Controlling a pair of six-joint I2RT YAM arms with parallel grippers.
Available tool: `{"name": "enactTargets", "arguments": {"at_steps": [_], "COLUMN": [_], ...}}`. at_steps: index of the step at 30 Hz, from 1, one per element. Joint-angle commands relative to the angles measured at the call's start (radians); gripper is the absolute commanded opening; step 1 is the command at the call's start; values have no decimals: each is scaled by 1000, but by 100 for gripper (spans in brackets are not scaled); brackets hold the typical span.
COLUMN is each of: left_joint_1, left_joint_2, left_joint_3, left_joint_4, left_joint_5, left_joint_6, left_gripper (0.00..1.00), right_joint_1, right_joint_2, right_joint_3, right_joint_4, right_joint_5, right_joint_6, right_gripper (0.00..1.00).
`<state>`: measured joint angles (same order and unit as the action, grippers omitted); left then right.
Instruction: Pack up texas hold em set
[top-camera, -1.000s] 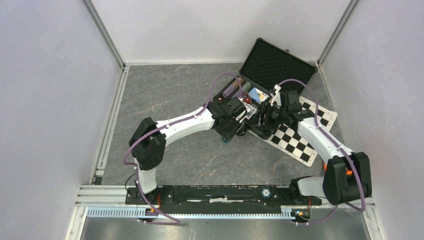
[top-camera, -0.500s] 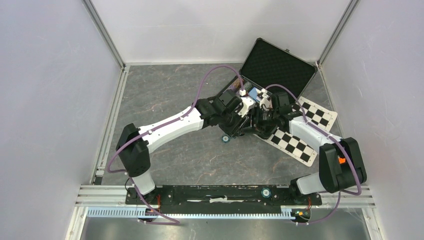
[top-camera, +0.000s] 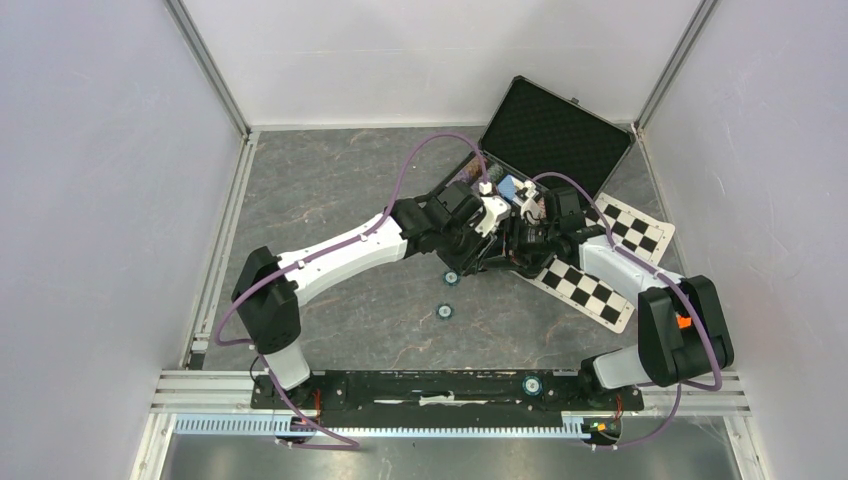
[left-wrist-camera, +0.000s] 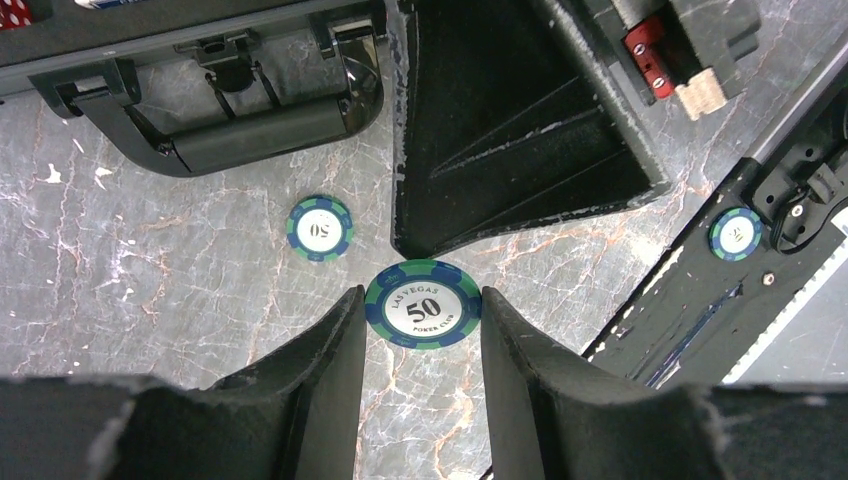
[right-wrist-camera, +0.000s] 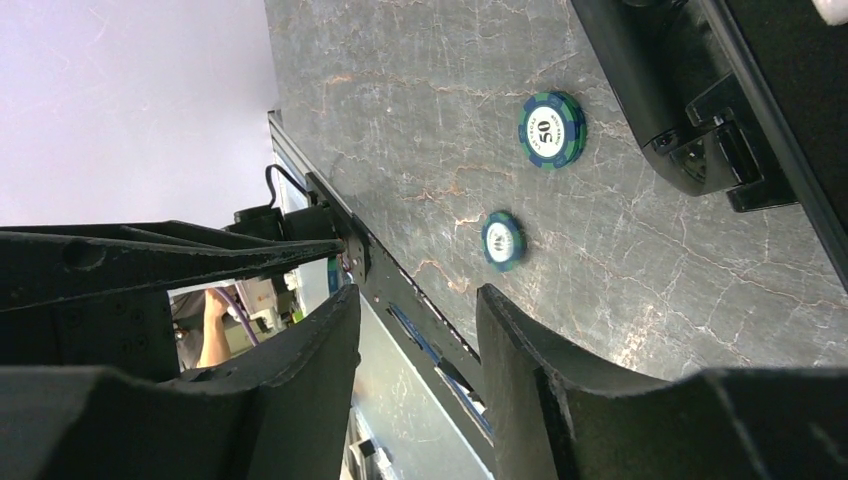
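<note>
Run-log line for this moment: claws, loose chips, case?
left claw: shut on held chip | right claw: open, empty | table: near chip, far chip loose | case: lid open

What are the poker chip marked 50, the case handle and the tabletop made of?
The poker chip looks like clay composite or plastic: matte blue-green rim, printed white centre label. The case handle seems to be moulded black plastic with a slight sheen. The tabletop is grey with pale veins like marble, but could be printed laminate.

CHANGE | second poker chip (top-camera: 445, 311) now lying on table (top-camera: 350, 200) | left arm (top-camera: 340, 255) stretched forward
</note>
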<state>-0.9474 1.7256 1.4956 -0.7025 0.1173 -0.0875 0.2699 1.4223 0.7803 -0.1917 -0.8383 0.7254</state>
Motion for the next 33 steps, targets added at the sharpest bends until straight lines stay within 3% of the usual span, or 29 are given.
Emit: {"name": "enactTargets", "arguments": {"at_steps": [1, 10, 19, 20, 22, 23, 24, 29, 33], "left_joint_1": [3, 2, 3, 2, 2, 2, 2, 5, 7], "left_joint_2": [-16, -23, -24, -26, -27, -26, -25, -48, -85], "left_joint_3": [-24, -38, -24, -24, -24, -24, -27, -61, -113], "left_joint_4": [35, 43, 68, 70, 72, 70, 68, 69, 40], "left_joint_5": [15, 28, 69, 68, 65, 59, 52, -18, -50], "left_joint_6": [31, 35, 40, 41, 42, 42, 38, -21, -66], "left_gripper": [38, 38, 39, 39, 40, 42, 46, 76, 87], "right_joint_1": [-7, -20, 58, 61, 61, 61, 60, 39, 29], "right_joint_2": [-29, -36, -6, -4, -3, -4, -4, 23, 62], "right_joint_3": [0, -5, -7, -6, -2, 6, 14, 104, 260], "right_joint_4": [28, 68, 100, 100, 100, 97, 89, -58, -298], "right_joint_5": [-35, -103, -114, -114, -115, -111, -106, -35, 184], "right_joint_6": [-10, 18, 38, 39, 36, 30, 24, -117, -371], "right_gripper": [51, 50, 44, 40, 16, 5, 0, 0, 0]}}
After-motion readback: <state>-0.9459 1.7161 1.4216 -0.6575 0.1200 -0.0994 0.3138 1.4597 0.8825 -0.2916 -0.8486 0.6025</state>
